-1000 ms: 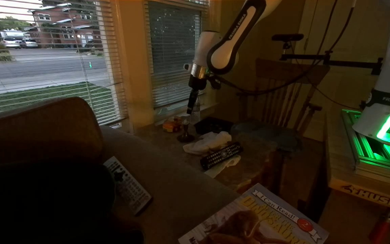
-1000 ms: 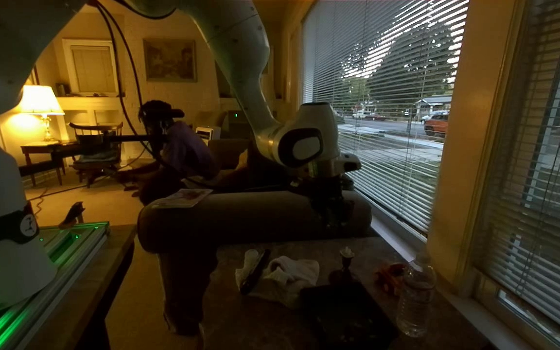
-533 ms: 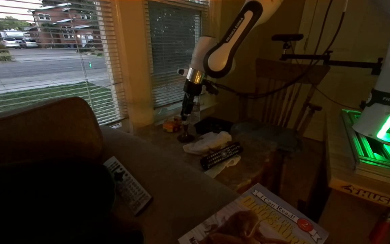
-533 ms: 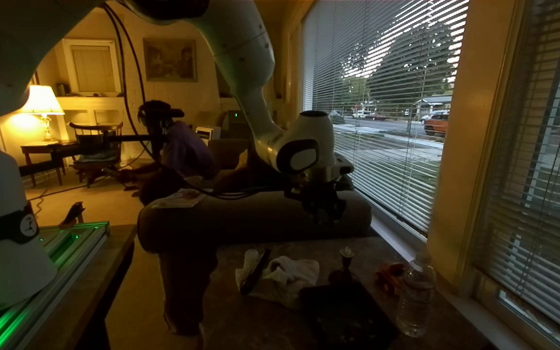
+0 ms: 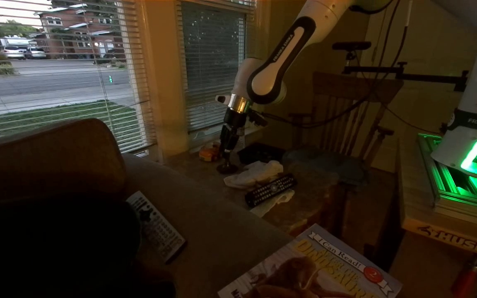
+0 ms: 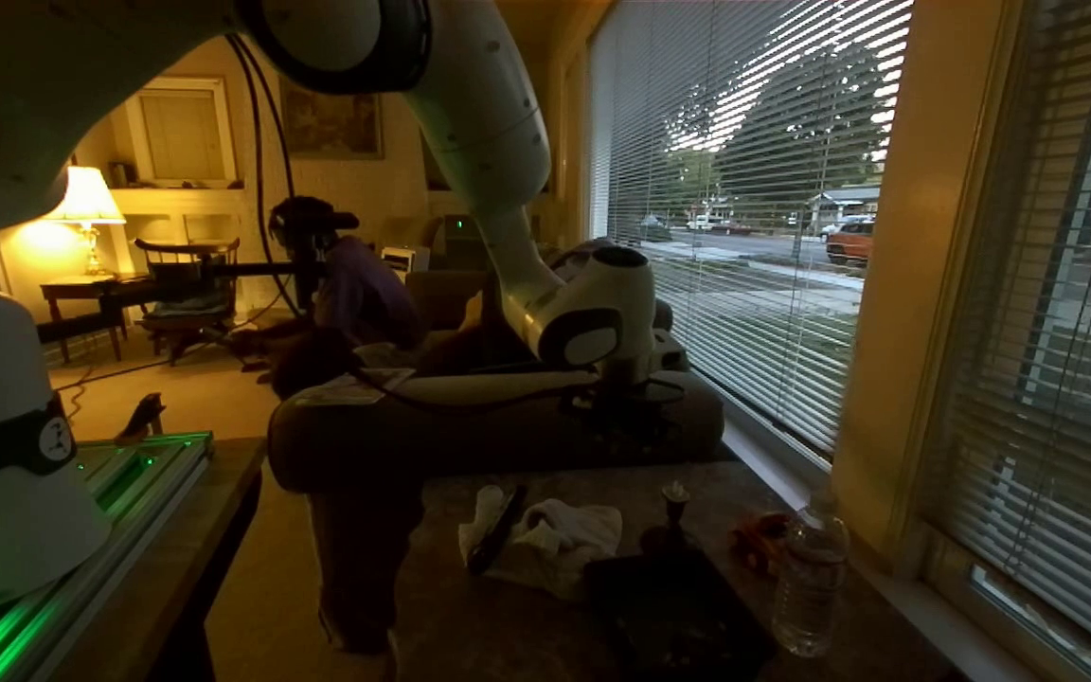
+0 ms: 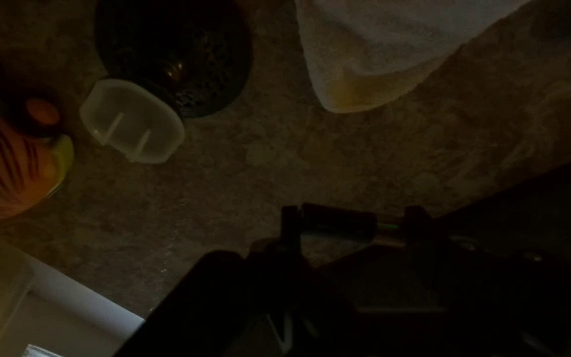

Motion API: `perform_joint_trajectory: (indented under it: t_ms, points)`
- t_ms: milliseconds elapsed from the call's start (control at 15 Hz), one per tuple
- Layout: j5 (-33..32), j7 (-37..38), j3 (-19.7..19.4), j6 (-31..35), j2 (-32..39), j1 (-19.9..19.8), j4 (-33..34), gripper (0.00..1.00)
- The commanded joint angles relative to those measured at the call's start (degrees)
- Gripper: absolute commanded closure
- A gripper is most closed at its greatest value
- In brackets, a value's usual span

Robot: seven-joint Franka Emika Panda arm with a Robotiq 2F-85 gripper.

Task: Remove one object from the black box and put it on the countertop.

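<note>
Spanning the two fingers in the wrist view is a short dark cylinder (image 7: 337, 221) with a coppery end, much like a battery. My gripper (image 7: 354, 223) is shut on it, one finger at each end. Below it spreads the tan-brown countertop (image 7: 246, 168); the remaining height is hard to judge. The black box (image 7: 548, 218) reaches in as a dark area at the right of that view. It also lies on the countertop in both exterior views, a low black box (image 5: 261, 152), (image 6: 678, 606), its contents too dark to make out. In an exterior view the gripper (image 5: 224, 154) overlaps the candlestick.
A candlestick (image 7: 216, 64) with a pale cap (image 7: 134, 121) stands near the gripper. Around it are an orange toy (image 7: 8, 168), a white cloth (image 7: 365, 54), a black remote (image 5: 271, 190) and a clear water bottle (image 6: 809, 587). The couch arm (image 6: 489, 426) borders the countertop.
The arm has come down and the gripper now hangs lower above the countertop, near the candlestick. The box and the other things on the countertop have not moved.
</note>
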Motion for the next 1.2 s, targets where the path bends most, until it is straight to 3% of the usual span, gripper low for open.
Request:
perform_joint_trajectory:
  t_ms: [0, 133, 200, 400, 867, 1133]
  points:
    - [-0.62, 0.46, 0.17, -0.07, 0.22, -0.12, 0.27, 0.45]
    - [-0.61, 0.42, 0.27, -0.07, 0.22, -0.12, 0.32, 0.45]
    - [-1.06, 0.16, -0.48, 0.04, 0.89, 0.16, 0.94, 0.7]
    - [-2.97, -1.78, -2.45, -0.23, 3.27, 1.36, 4.0, 0.7]
    - [-6.72, -13.61, -1.82, -4.43, 8.05, 1.29, 10.82, 0.7]
    - [-7.55, -20.4, -3.35, -5.65, 10.46, 2.99, 14.31, 0.7]
